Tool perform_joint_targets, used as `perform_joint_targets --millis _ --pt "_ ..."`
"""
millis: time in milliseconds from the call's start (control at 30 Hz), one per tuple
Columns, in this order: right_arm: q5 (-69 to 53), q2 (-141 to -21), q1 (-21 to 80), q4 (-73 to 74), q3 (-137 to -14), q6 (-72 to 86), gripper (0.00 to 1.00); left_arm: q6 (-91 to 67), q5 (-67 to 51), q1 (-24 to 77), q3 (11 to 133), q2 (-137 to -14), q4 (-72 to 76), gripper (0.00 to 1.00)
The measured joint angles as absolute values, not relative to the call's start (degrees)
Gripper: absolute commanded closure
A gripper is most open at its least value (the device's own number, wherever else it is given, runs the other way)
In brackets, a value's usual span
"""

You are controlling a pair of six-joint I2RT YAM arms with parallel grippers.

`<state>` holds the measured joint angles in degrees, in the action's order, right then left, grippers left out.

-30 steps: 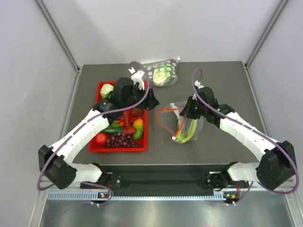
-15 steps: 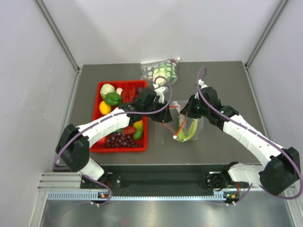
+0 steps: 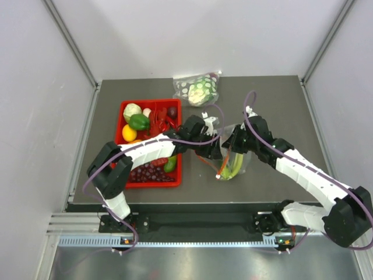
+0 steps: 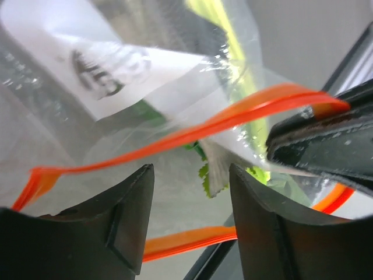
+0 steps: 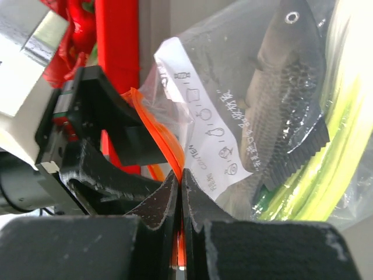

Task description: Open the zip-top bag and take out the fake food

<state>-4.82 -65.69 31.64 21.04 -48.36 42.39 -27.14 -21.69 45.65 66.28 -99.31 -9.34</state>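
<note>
The zip-top bag (image 3: 236, 156) lies on the table (image 3: 280, 99) just right of the red tray (image 3: 145, 184), with its mouth toward the tray. Inside it I see the grey fish (image 5: 285, 87) and the pale green stalk bunch (image 5: 335, 146). Its white label (image 5: 204, 122) faces my right wrist camera. My right gripper (image 5: 180, 178) is clamped tight on 1 side of the orange-red zip strip (image 4: 175, 137). My left gripper (image 4: 189, 192) sits at the bag's mouth, its 2 fingers apart and holding nothing, and the strip runs just past their tips. Near the table's far edge rests a dotted bag (image 3: 198, 88) with a pale round head inside.
</note>
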Motion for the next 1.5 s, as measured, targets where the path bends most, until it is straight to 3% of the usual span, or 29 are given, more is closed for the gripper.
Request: perform_joint_targets --millis 267,767,867,933,1000,1333,1500 --pt "-3.90 -64.27 32.42 18.81 -47.20 43.75 1.00 -29.61 -24.10 46.06 64.64 -100.95 -1.76 0.34" --pt "-1.93 -62.52 33.28 18.46 -44.97 45.06 1.00 -30.09 -23.57 47.33 65.39 -108.25 -1.56 0.32" --pt "-1.19 -62.52 33.28 18.79 -44.88 45.06 1.00 -30.13 -24.45 47.37 66.19 -109.38 -1.28 0.39" --pt "-0.91 -62.65 33.28 18.92 -44.64 45.12 1.00 -30.35 -25.30 47.42 66.76 -110.39 -0.97 0.51" --pt "-1.65 -62.94 33.43 18.37 -44.62 45.28 1.00 -30.41 -26.28 47.64 67.00 -111.63 -0.14 0.54" --pt "-2.68 -63.53 33.58 15.81 -44.60 45.69 1.00 -29.89 -27.24 48.03 69.10 -112.46 -1.74 0.99" --pt "-2.68 -63.35 33.61 15.22 -43.75 45.95 1.00 -27.44 -23.70 46.65 67.92 -108.81 -6.42 1.00"
